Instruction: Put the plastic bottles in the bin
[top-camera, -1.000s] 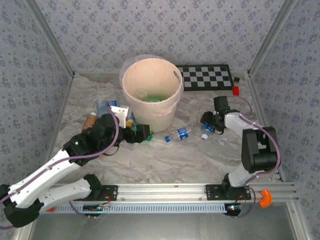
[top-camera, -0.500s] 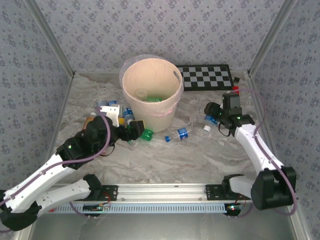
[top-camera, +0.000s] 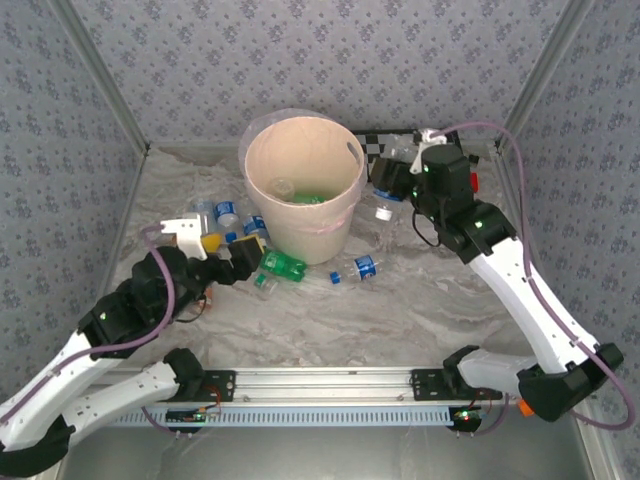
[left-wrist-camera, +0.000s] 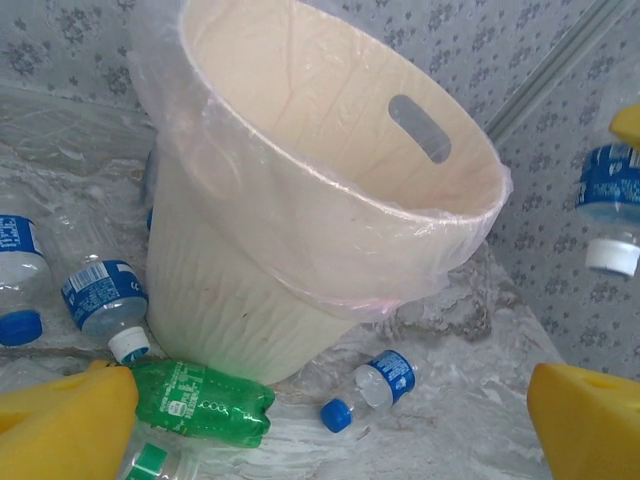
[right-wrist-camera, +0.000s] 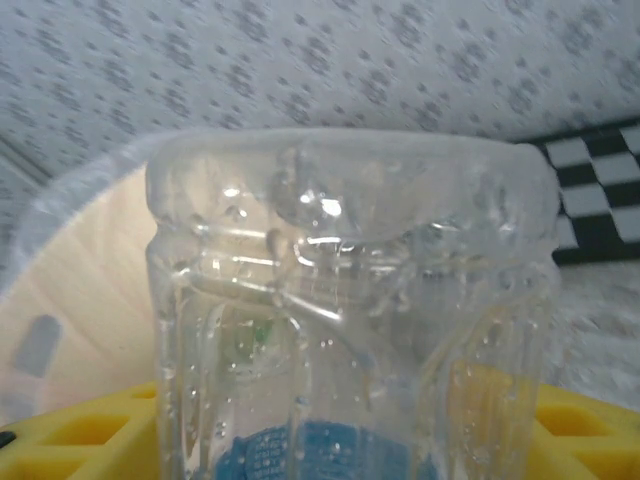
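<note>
The bin (top-camera: 268, 160) is a pale peach bucket with a clear liner, standing at the back middle of the table. My right gripper (top-camera: 388, 186) hangs just right of its rim, shut on a clear bottle with a blue label (top-camera: 384, 208) whose white cap points down; the same bottle (right-wrist-camera: 350, 300) sits between the yellow fingers (right-wrist-camera: 585, 430). My left gripper (top-camera: 232, 252) stands open and holds nothing, left of the bin's foot. In front of it lie a green bottle (left-wrist-camera: 200, 400) and a clear blue-capped bottle (left-wrist-camera: 375, 385). More clear bottles (left-wrist-camera: 105, 300) lie left of the bin (left-wrist-camera: 330, 200).
A black-and-white checkerboard (top-camera: 455, 150) lies at the back right behind the right arm. A small red block (top-camera: 473, 181) sits by the right wall. Patterned walls close three sides. Rumpled marble-patterned sheeting (top-camera: 400, 310) covers the table.
My right arm has lifted its bottle off the table and carried it up and back to the bin's right rim. My left gripper has drawn back leftward, away from the green bottle.
</note>
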